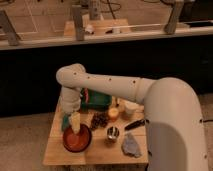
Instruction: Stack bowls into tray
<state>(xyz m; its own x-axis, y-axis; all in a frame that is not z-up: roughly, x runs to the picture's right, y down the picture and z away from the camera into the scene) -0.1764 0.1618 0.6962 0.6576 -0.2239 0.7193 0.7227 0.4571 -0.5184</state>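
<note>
The glossy orange-red bowl (76,140) sits upright on the front left of the small wooden table (95,155). My gripper (74,125) hangs at a slant from the white arm (115,87), at the bowl's far rim and just over its inside. The purple bowl is out of view. A dark green object (97,100) stands at the back of the table, partly hidden by the arm. I cannot tell whether it is the tray.
A small metal cup (113,132) stands right of the bowl. Near it are a dark clump (99,120), an orange object (114,114), a white cup (130,107), a black object (135,124) and a grey crumpled thing (131,146). A teal piece (65,120) lies left of the gripper.
</note>
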